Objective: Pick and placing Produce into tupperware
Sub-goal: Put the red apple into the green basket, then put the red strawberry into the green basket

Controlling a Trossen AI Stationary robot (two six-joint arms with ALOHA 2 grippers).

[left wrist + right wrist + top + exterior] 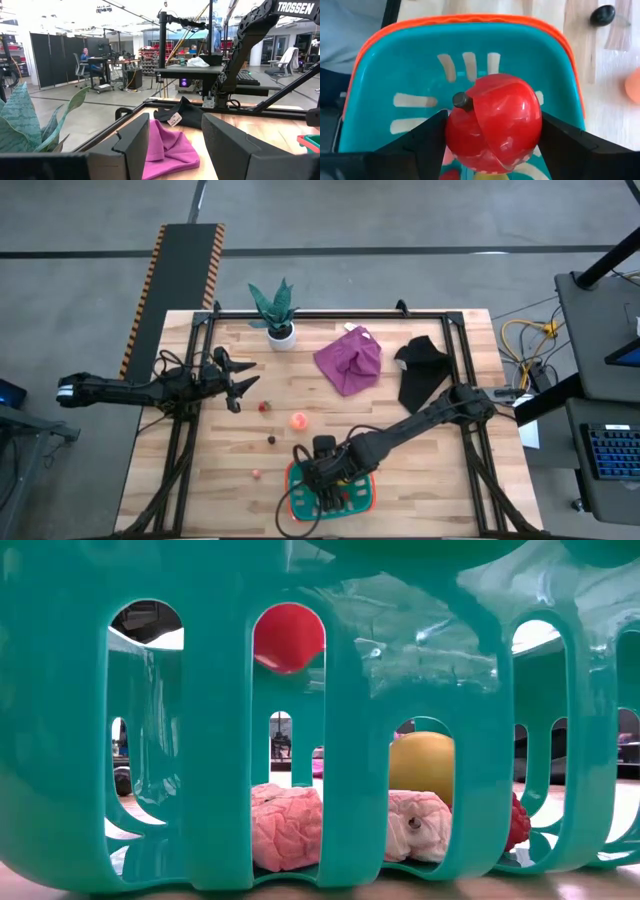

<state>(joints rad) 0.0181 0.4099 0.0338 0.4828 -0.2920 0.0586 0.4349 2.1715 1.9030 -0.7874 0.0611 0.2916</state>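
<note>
The teal tupperware [300, 502] with an orange-red rim [470, 20] sits near the table's front edge. My right gripper [325, 480] hangs over it, opening to let go of a red toy apple [495, 122]. In the low view the apple [288, 635] shows above a yellow piece [425, 765], pink pieces [285, 825] and a red piece [517, 820] lying on the basket floor. A small red piece [264, 406], a peach piece [299, 420], a dark piece [271, 440] and a tiny pink piece [256, 474] lie on the table. My left gripper [235, 380] is open and empty at the table's left. My right gripper has the red apple between its two opening fingers [427, 140], coming from above and pointing down into the basket. The apple's dark stem [462, 100] points sideways. The apple hangs clear of the basket floor and the pieces below it.
A purple cloth [350, 360] and a black cloth [420, 370] lie at the far right. A green plant in a white pot [278, 320] stands at the far edge. A dark metal frame [330, 315] borders the table.
</note>
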